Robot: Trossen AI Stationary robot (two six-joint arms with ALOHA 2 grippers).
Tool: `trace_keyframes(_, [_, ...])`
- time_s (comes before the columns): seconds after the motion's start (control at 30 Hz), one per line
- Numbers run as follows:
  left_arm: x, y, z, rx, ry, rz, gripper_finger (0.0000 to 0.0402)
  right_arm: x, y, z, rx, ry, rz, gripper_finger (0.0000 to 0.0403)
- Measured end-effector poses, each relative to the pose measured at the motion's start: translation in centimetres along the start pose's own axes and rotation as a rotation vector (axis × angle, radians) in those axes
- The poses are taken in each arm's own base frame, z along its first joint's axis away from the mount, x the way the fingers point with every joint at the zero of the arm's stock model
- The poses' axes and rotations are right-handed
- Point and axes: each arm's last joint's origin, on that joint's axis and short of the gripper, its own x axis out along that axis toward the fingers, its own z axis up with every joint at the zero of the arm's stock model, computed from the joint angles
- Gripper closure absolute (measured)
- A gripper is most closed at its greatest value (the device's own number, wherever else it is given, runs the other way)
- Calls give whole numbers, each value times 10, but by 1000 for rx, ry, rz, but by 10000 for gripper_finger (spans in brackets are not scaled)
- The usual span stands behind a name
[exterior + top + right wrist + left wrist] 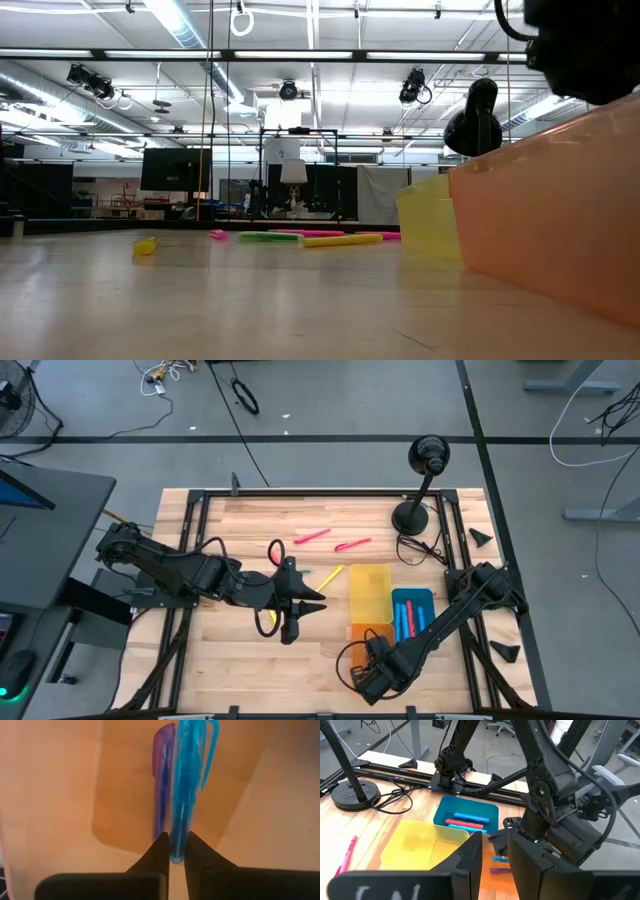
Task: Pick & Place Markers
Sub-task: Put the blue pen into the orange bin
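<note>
The right gripper (177, 851) had its two dark fingers pinched on the end of a translucent blue plastic marker (184, 785), which pointed straight out from the jaws over the flat orange plastic tray (60, 790). A thin purple marker (162, 780) lay just beside it. The left gripper (495, 862) hovered with jaws slightly parted, nothing between them; the rectangular yellow tray (420, 845) and blue tray (465, 812) lay beyond its tips.

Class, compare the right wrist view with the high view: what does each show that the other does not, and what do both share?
Only the right wrist view shows the right gripper shut on a blue marker, beside a purple marker. Only the high view shows the left gripper, two pink markers on the table, the yellow tray and the blue tray. Both show the orange tray.
</note>
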Motion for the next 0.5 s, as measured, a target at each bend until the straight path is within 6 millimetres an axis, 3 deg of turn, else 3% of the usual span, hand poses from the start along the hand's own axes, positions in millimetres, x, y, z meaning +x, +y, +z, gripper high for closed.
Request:
trace_keyframes(0.23, [0,0,-1,5,13,-2,305,6,0,4,9,5,13,373])
trace_keyframes(0.5, [0,1,-3,11,40,-12,305,6,3,2,9,20,46,304])
